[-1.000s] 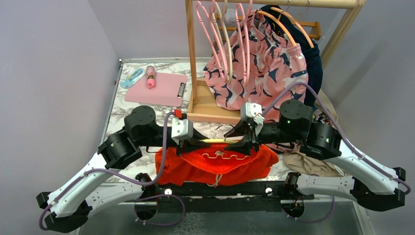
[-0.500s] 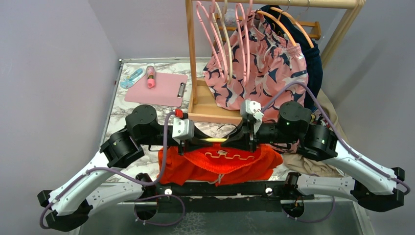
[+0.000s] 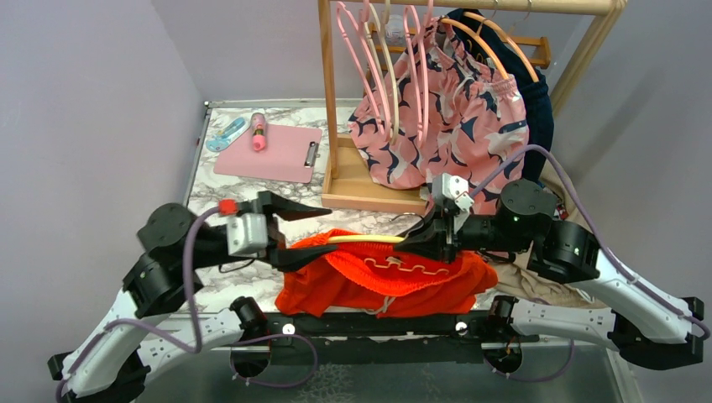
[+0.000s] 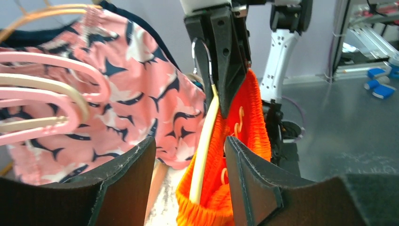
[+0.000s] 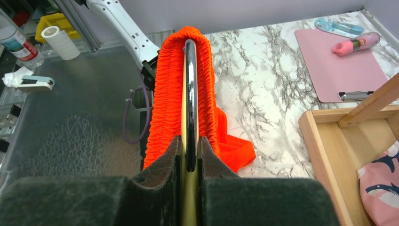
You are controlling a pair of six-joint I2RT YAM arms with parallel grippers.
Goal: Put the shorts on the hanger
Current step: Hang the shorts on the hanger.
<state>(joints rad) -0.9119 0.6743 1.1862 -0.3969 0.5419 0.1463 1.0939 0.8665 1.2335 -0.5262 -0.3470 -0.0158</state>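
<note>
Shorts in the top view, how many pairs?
2: orange-red shorts on the pale-yellow hanger, near side; pink shark-print shorts on the rack; the dark garment behind is unclear.

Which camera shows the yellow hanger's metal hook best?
Right wrist: the hook runs straight up mid-picture, clamped in the right tool. Left wrist shows its curve side-on beside that tool; top view mostly hides it.

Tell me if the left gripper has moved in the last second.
Yes. The left gripper drew back leftward, away from the wooden rack, jaws now open.
</note>
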